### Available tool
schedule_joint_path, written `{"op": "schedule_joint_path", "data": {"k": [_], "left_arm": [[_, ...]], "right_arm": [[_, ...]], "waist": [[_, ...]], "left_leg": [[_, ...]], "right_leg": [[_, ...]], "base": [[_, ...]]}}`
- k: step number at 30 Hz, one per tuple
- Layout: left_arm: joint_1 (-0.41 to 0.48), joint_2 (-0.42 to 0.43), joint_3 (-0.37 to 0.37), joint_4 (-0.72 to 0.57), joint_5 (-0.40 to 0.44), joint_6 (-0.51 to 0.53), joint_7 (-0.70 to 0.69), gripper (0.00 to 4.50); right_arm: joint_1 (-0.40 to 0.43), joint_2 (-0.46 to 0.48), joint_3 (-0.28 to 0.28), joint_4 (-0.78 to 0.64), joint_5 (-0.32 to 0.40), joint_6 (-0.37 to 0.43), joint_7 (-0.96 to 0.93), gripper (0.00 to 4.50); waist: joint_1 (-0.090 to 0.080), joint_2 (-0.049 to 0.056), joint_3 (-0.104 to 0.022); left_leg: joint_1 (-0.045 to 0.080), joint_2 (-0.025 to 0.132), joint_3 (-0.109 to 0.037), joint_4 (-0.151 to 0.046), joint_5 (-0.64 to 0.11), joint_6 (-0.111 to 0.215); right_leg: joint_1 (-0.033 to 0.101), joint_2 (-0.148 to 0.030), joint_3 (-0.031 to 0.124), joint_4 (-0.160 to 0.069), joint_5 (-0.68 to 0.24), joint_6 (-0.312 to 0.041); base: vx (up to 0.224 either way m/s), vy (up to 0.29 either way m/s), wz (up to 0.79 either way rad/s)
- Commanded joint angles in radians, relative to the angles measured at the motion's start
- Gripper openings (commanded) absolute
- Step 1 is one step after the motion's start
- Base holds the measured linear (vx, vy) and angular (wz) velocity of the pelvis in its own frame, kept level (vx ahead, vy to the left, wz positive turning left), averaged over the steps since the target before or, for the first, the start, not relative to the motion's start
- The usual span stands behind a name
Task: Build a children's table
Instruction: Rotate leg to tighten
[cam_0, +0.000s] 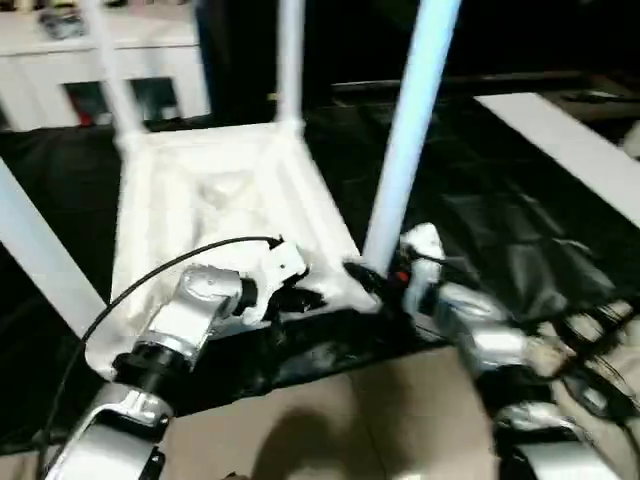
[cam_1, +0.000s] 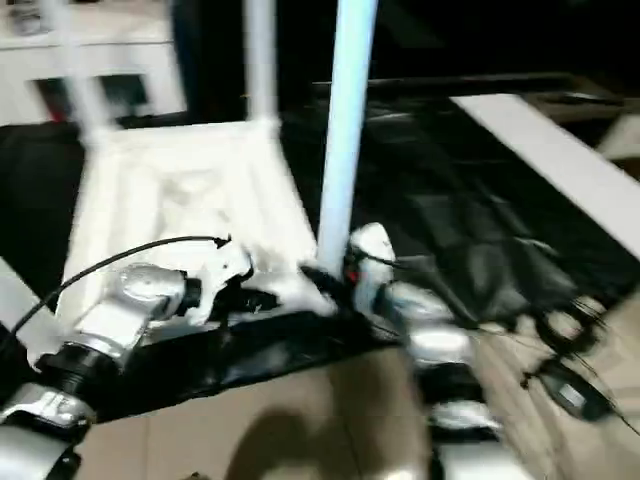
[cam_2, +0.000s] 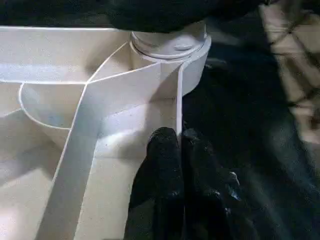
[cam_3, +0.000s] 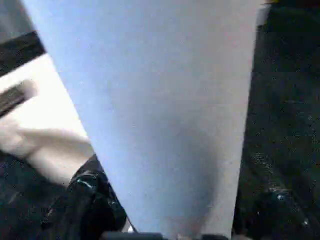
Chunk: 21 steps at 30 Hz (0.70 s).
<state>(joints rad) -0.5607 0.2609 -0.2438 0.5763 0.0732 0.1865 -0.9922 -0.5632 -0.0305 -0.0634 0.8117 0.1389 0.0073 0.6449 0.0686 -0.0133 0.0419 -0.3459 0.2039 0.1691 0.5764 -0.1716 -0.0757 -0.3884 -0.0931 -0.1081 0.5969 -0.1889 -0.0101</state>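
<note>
The left gripper (cam_2: 177, 145), fingers closed, grips the table's outer rim. The right gripper (cam_3: 165, 220) pinches a round white tube leg (cam_0: 405, 140) of the upside-down white plastic table (cam_0: 215, 195) on black sheeting (cam_0: 480, 210).

Head stereo pair: high, facing forward and down over both forearms at upturned children's table (cam_0: 215, 215); both eyes share table and near-right leg (cam_0: 410, 130). Left wrist view: very close, along left gripper (cam_2: 178, 145) toward table's corner socket (cam_2: 170, 47). Right wrist view: pressed against same leg, right gripper (cam_3: 175, 220) flanking it.
</note>
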Motion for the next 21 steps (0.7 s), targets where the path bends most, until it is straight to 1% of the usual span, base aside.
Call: {"op": "schedule_joint_path", "data": {"k": [1,2,3,4,5,6,7,8,9,10,11,12,13,14,15,16,17,18,19,20,21], "left_arm": [[-0.027,-0.091,-0.059,-0.018,-0.021,-0.004,0.012,0.00],[-0.029,-0.096,-0.058,-0.016,-0.017,-0.004,0.028,0.00],[-0.029,-0.102,-0.059,-0.015,-0.011,-0.003,0.048,0.00],[-0.024,-0.105,-0.058,-0.020,-0.008,-0.004,0.056,0.00],[-0.020,-0.106,-0.058,-0.025,-0.008,-0.005,0.055,0.00],[-0.018,-0.106,-0.058,-0.027,-0.007,-0.006,0.053,0.00],[-0.006,-0.098,-0.058,-0.038,-0.006,-0.017,0.039,0.00],[0.000,-0.091,-0.059,-0.042,-0.006,-0.023,0.029,0.00],[0.004,-0.086,-0.059,-0.043,-0.005,-0.027,0.023,0.00],[0.009,-0.077,-0.058,-0.044,-0.006,-0.034,0.017,0.00],[0.011,-0.074,-0.057,-0.045,-0.008,-0.035,0.016,0.00],[0.012,-0.071,-0.056,-0.046,-0.010,-0.035,0.014,0.00],[0.014,-0.068,-0.057,-0.046,-0.011,-0.035,0.010,0.00],[0.015,-0.062,-0.058,-0.045,-0.010,-0.040,0.011,0.00],[0.018,-0.055,-0.058,-0.043,-0.009,-0.043,0.008,0.00],[0.019,-0.047,-0.058,-0.039,-0.006,-0.049,0.007,0.00],[0.020,-0.044,-0.058,-0.035,-0.004,-0.053,0.009,0.00],[0.021,-0.042,-0.057,-0.034,-0.004,-0.055,0.006,0.00],[0.022,-0.040,-0.056,-0.033,-0.003,-0.055,0.002,0.00],[0.023,-0.038,-0.055,-0.031,-0.002,-0.057,-0.001,0.00],[0.022,-0.037,-0.054,-0.029,-0.001,-0.059,-0.001,0.00]], "right_arm": [[-0.014,0.108,0.052,0.085,-0.005,0.045,-0.068,2.18],[-0.026,0.124,0.047,0.094,-0.004,0.040,-0.097,2.18],[-0.045,0.147,0.043,0.110,-0.010,0.025,-0.135,2.17],[-0.059,0.160,0.046,0.121,-0.019,0.009,-0.153,2.17],[-0.064,0.163,0.049,0.123,-0.023,0.001,-0.153,2.17],[-0.064,0.162,0.049,0.124,-0.026,-0.008,-0.152,2.51],[-0.061,0.152,0.054,0.121,-0.043,-0.057,-0.124,2.71],[-0.056,0.141,0.057,0.115,-0.046,-0.072,-0.103,2.83],[-0.050,0.128,0.060,0.107,-0.048,-0.082,-0.083,2.83],[-0.038,0.098,0.070,0.089,-0.051,-0.095,-0.036,2.85],[-0.033,0.084,0.075,0.081,-0.052,-0.100,-0.017,2.92],[-0.028,0.072,0.079,0.073,-0.052,-0.103,0.003,3.05],[-0.019,0.056,0.081,0.058,-0.048,-0.102,0.029,3.18],[-0.005,0.026,0.080,0.029,-0.035,-0.091,0.070,3.26],[0.016,-0.018,0.081,-0.010,-0.022,-0.080,0.124,3.28],[0.043,-0.073,0.078,-0.063,0.000,-0.054,0.189,3.38],[0.059,-0.106,0.075,-0.093,0.013,-0.040,0.227,3.51],[0.078,-0.142,0.070,-0.130,0.030,-0.020,0.270,3.51],[0.102,-0.181,0.063,-0.173,0.052,0.002,0.323,3.63],[0.128,-0.226,0.054,-0.217,0.072,0.028,0.375,3.69],[0.140,-0.249,0.049,-0.238,0.081,0.043,0.399,3.80]], "waist": [[-0.007,0.017,-0.037],[-0.010,0.021,-0.039],[-0.016,0.023,-0.037],[-0.022,0.020,-0.036],[-0.022,0.022,-0.035],[-0.026,0.021,-0.033],[-0.027,0.021,-0.034],[-0.027,0.022,-0.034],[-0.028,0.021,-0.036],[-0.026,0.022,-0.037],[-0.025,0.020,-0.038],[-0.020,0.019,-0.039],[-0.016,0.020,-0.041],[-0.015,0.018,-0.043],[-0.009,0.014,-0.044],[-0.003,0.014,-0.045],[0.008,0.013,-0.048],[0.018,0.006,-0.048],[0.028,0.000,-0.049],[0.033,-0.002,-0.050],[0.037,-0.003,-0.050]], "left_leg": [[0.014,0.027,-0.033,-0.087,-0.528,-0.042],[0.013,0.029,-0.035,-0.089,-0.535,-0.041],[0.009,0.033,-0.039,-0.096,-0.559,-0.043],[0.011,0.032,-0.039,-0.097,-0.581,-0.044],[0.017,0.031,-0.038,-0.096,-0.594,-0.044],[0.022,0.029,-0.037,-0.094,-0.611,-0.041],[0.021,0.029,-0.036,-0.094,-0.605,-0.037],[0.020,0.029,-0.036,-0.094,-0.602,-0.036],[0.017,0.031,-0.035,-0.096,-0.588,-0.030],[0.017,0.032,-0.032,-0.096,-0.572,-0.025],[0.015,0.032,-0.030,-0.096,-0.557,-0.021],[0.011,0.033,-0.024,-0.096,-0.517,-0.012],[0.011,0.033,-0.018,-0.095,-0.478,-0.004],[0.008,0.033,-0.015,-0.095,-0.454,0.002],[0.006,0.033,-0.010,-0.093,-0.413,0.015],[0.007,0.032,-0.008,-0.092,-0.395,0.024],[0.016,0.037,-0.001,-0.087,-0.366,0.040],[0.021,0.035,0.007,-0.082,-0.345,0.051],[0.017,0.032,0.012,-0.078,-0.315,0.066],[0.016,0.032,0.015,-0.076,-0.300,0.070],[0.016,0.031,0.017,-0.074,-0.285,0.078]], "right_leg": [[0.024,-0.074,0.030,-0.126,-0.633,-0.066],[0.027,-0.074,0.028,-0.125,-0.607,-0.073],[0.032,-0.070,0.022,-0.123,-0.568,-0.083],[0.030,-0.069,0.021,-0.124,-0.556,-0.085],[0.026,-0.070,0.020,-0.127,-0.561,-0.086],[0.022,-0.070,0.020,-0.132,-0.571,-0.086],[0.023,-0.073,0.022,-0.132,-0.570,-0.086],[0.024,-0.074,0.022,-0.132,-0.564,-0.088],[0.026,-0.074,0.026,-0.129,-0.539,-0.098],[0.025,-0.073,0.032,-0.125,-0.503,-0.113],[0.026,-0.072,0.035,-0.122,-0.481,-0.123],[0.028,-0.072,0.043,-0.116,-0.430,-0.144],[0.028,-0.071,0.048,-0.110,-0.383,-0.166],[0.031,-0.070,0.050,-0.106,-0.363,-0.174],[0.035,-0.070,0.052,-0.103,-0.341,-0.180],[0.036,-0.068,0.053,-0.103,-0.330,-0.179],[0.030,-0.066,0.058,-0.100,-0.289,-0.188],[0.026,-0.063,0.061,-0.099,-0.274,-0.200],[0.029,-0.060,0.067,-0.094,-0.262,-0.205],[0.028,-0.059,0.070,-0.091,-0.255,-0.207],[0.027,-0.057,0.072,-0.089,-0.243,-0.209]], "base": [[0.000,0.000,0.00],[0.000,0.000,0.00],[0.000,0.000,0.00],[0.000,0.000,0.00],[0.000,0.000,0.00],[0.000,0.000,0.00],[0.000,0.000,0.00],[0.000,0.000,0.00],[0.000,0.000,0.00],[0.000,0.000,0.00],[0.000,0.000,0.00],[0.000,0.000,0.00],[0.000,0.000,0.00],[0.000,0.000,0.00],[0.000,0.000,0.00],[0.000,0.000,0.00],[0.056,-0.024,0.14],[0.064,-0.036,0.19],[0.064,-0.036,0.19],[0.065,-0.042,0.18],[0.065,-0.040,0.12]]}}
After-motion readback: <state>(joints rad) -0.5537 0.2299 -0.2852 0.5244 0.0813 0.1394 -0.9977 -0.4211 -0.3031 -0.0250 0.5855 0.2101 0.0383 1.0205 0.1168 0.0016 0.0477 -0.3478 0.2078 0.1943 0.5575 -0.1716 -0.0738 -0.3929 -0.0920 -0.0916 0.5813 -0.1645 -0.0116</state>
